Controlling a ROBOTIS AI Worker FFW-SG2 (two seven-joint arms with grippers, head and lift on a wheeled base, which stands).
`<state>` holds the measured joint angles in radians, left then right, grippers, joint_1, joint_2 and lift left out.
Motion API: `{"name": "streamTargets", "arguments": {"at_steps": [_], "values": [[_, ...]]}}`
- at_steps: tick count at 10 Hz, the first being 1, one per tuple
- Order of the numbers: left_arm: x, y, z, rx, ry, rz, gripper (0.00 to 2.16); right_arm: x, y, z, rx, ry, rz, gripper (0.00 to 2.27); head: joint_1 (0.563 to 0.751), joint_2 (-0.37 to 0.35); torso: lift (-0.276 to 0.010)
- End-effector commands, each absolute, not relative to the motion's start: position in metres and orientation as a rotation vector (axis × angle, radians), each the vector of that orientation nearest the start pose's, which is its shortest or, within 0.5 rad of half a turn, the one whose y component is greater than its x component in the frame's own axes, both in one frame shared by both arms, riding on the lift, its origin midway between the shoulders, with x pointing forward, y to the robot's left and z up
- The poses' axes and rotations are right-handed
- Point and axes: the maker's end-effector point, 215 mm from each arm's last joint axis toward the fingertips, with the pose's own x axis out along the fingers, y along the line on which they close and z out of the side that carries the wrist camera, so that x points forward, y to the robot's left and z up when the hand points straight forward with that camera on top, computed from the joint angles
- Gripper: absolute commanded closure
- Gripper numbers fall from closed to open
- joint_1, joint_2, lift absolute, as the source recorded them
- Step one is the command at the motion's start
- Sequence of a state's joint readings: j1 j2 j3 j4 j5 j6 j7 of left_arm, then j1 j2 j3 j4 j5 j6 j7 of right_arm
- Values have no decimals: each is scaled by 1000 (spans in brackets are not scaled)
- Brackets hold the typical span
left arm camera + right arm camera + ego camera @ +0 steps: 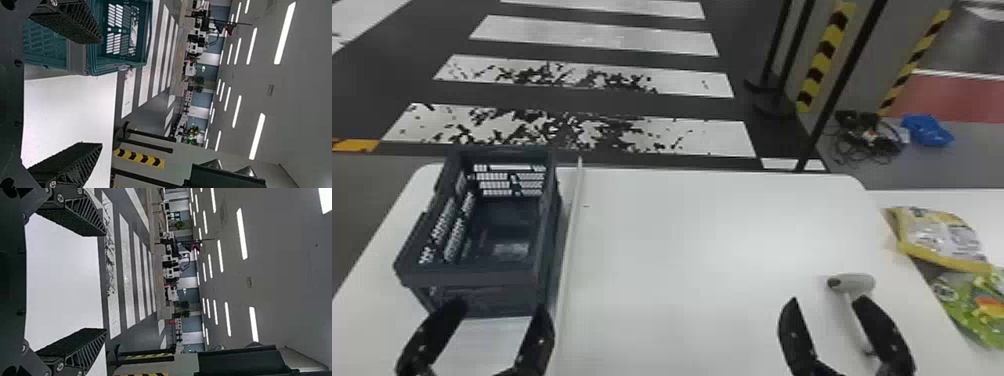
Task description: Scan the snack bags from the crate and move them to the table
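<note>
Crate: a dark, open-topped plastic crate (469, 279) with slotted sides stood upright near the left edge of the white table (682, 250). On its floor lay a pale patch, perhaps a label or light; which, the view did not settle.
Left gripper: the left gripper (499, 307) was at the crate's near side, its two black fingers wide apart with nothing between them.
Right gripper: the right gripper (828, 300) was over the table's near right part, its fingers also apart and holding nothing.
Scanner: a pale scanner (852, 283) lay by the right gripper, towards the table's right edge, its handle partly behind one finger. It looked stiff and fairly light; the slim handle seemed the place to grip.
Yellow bag: a yellow and white snack bag (937, 237) lay on a second table (952, 197), just beyond the first one's right edge. It looked light, soft and puffed, with slick film and contents that might crush; a gentle squeeze across its middle seemed best, as a pinched corner could slip.
Green bag: a green snack bag (974, 305) lay on the near side of the yellow one, close against it. It was likely just as soft and slippery, so fingers well around its body would serve better than a hard pinch.
</note>
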<state>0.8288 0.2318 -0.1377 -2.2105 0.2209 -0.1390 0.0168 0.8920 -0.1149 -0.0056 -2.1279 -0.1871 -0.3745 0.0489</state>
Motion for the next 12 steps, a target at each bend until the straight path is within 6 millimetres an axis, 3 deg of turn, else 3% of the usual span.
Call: {"name": "streamTargets", "arguments": {"at_steps": [1,12], "values": [[338,168,-342,-154,87,-208,60,321,-231,-327,101,-44,86,134,695,-122,-95],[337,167,-333,-159,57,-213,56,318,-225,-324,109,-41,89,137,695,-105,-95]]}}
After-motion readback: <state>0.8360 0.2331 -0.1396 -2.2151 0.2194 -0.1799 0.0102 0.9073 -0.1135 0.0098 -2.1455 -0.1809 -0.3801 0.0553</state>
